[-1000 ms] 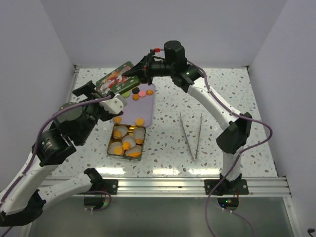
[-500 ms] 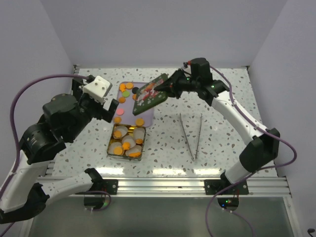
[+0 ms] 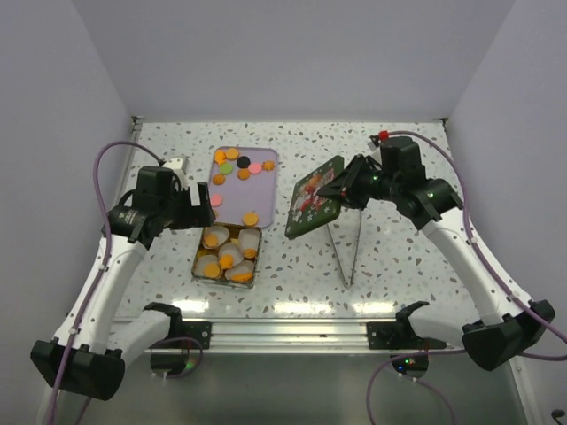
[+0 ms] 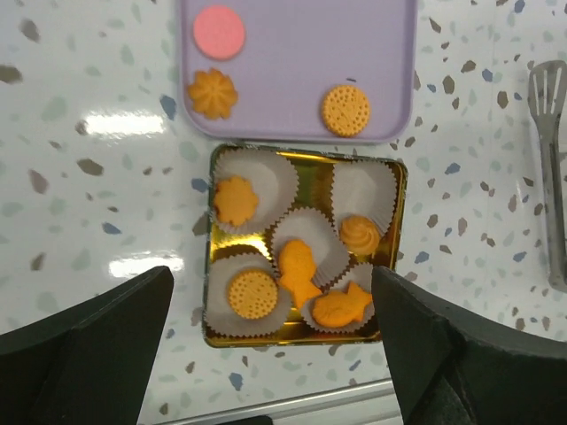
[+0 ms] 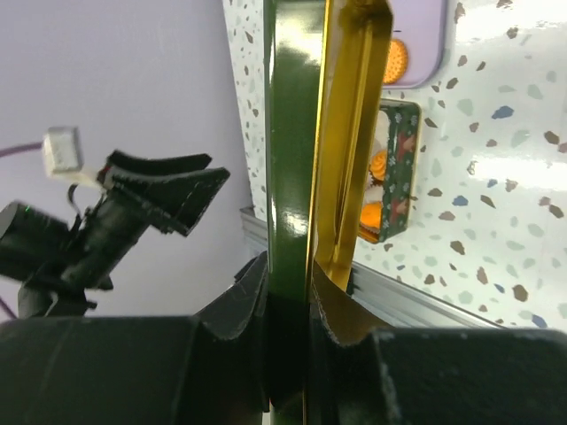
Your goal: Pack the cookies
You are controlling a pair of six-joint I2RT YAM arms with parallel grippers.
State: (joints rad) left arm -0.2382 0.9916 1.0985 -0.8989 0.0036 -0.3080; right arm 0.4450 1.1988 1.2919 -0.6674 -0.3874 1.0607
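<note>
- Left tool (image 4: 272, 270) is hanging right over the gold tin (image 4: 400, 230) with its fingers spread wide, gripping nothing.
- Right tool (image 5: 288, 283) is pinching the tin's lid (image 3: 313, 197) by one edge, so it's narrowed down onto the thin metal. In the right wrist view the lid is sitting edge-on between the fingers, green outside and gold inside.
- From the top view the lid is tilting steeply with its decorated face showing, just right of the purple tray (image 4: 292, 53) and over one far end of the tongs (image 4: 551, 177). I can't tell whether its low corner is touching the bench (image 3: 399, 266).
- The cookies (image 4: 299, 270) are sitting in two places:
  - Five orange ones are lying in the tin, resting on white paper cups (image 4: 363, 188).
  - The others are lying loose on the purple tray, which is sitting right behind the tin. They're mostly orange, plus pink, green and black.
- At the tray's near edge, a pink round, an orange flower shape and an orange round are lying just beyond the tin's rim.
- The tongs are lying flat on the bench to the right of the tin, well apart from it, with nothing touching them.
</note>
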